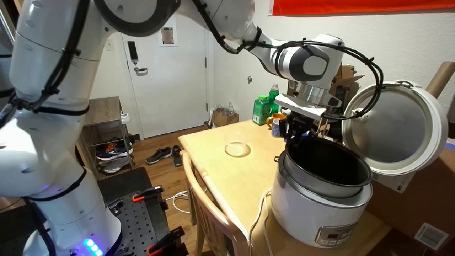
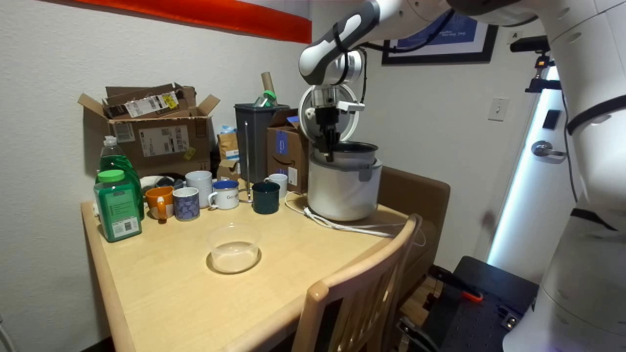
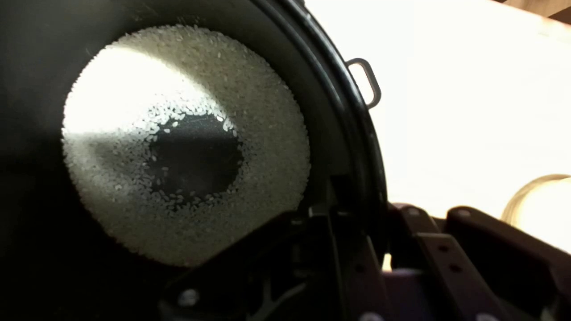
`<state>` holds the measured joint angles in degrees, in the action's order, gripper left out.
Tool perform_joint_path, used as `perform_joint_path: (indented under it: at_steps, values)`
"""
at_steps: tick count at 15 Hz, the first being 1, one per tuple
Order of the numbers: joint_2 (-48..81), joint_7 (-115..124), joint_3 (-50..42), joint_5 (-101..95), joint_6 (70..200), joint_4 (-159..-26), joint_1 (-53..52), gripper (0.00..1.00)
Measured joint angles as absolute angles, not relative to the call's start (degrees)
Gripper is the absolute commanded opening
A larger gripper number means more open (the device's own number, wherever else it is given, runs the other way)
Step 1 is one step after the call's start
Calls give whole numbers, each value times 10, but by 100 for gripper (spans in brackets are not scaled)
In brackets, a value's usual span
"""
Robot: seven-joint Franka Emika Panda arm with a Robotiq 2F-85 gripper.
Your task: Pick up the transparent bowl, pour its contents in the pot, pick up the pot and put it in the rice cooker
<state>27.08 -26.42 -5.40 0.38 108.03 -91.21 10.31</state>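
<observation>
In an exterior view, one table [image 2: 161, 288] bears six mugs [image 2: 266, 198], two green bottles [image 2: 117, 208], one transparent bowl [image 2: 234, 252] and one rice cooker [image 2: 340, 195]. One pot [image 1: 316, 183], one gripper [image 3: 370, 209], one robot arm [image 1: 231, 21] and one chair [image 2: 366, 267] show; two dark shoes [image 1: 159, 155] lie on the floor [image 1: 156, 174].

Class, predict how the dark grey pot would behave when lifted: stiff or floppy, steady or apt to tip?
The pot is probably stiff, as its wall looks metallic. It may tip, since the gripper clasps one spot on its rim. The loose rice inside would likely slide if tilted.
</observation>
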Motion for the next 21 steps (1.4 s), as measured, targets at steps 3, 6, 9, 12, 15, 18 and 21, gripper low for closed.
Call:
perform_joint_path:
  at_steps: [3,6,9,12,15,18,21]
  values:
    - [272,-264,-54,4,1078,-910,103,3]
    - [279,-264,-54,3,1069,-903,104,2]
    - [287,-264,-54,2,1064,-894,104,33]
    - [291,-264,-52,3,1060,-889,104,32]
    - [293,-264,-48,3,1057,-878,103,4]
    - [293,-264,-46,3,1055,-870,103,0]
    - [293,-264,-45,3,1055,-866,103,0]
